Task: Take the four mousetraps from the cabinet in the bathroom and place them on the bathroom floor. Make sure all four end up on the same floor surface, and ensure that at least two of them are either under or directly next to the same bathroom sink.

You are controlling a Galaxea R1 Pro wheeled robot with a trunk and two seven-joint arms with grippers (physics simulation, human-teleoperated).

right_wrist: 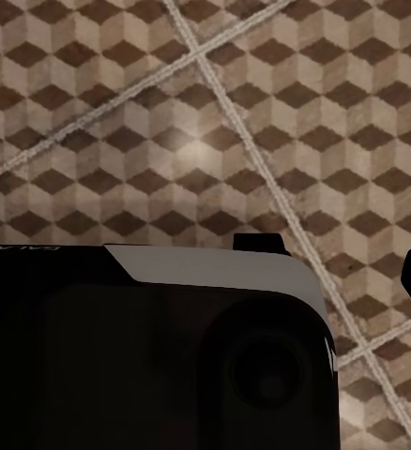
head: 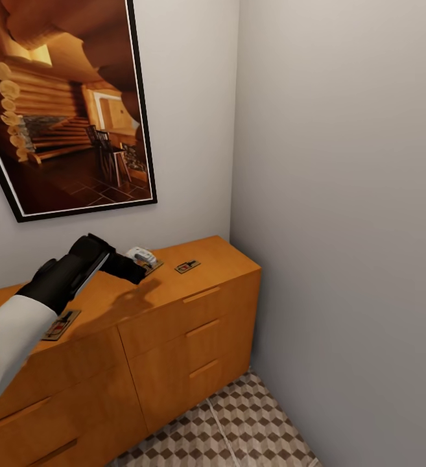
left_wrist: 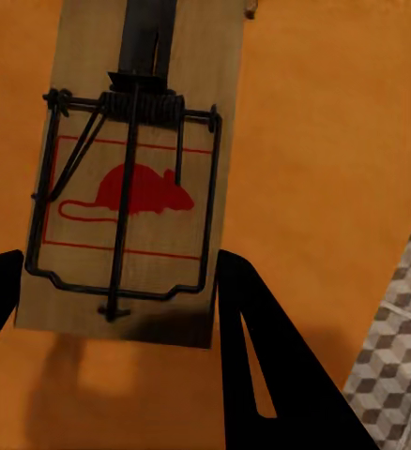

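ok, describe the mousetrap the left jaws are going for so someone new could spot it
Start at the big framed log-cabin picture on the wall, then drop to the wide orange-brown wooden cabinet below it. Three small flat brown wooden mousetraps lie on its top; the target mousetrap is the middle one, with the black left gripper right over it. The right-hand mousetrap lies clear of the arm and the left-hand mousetrap is partly hidden behind it.
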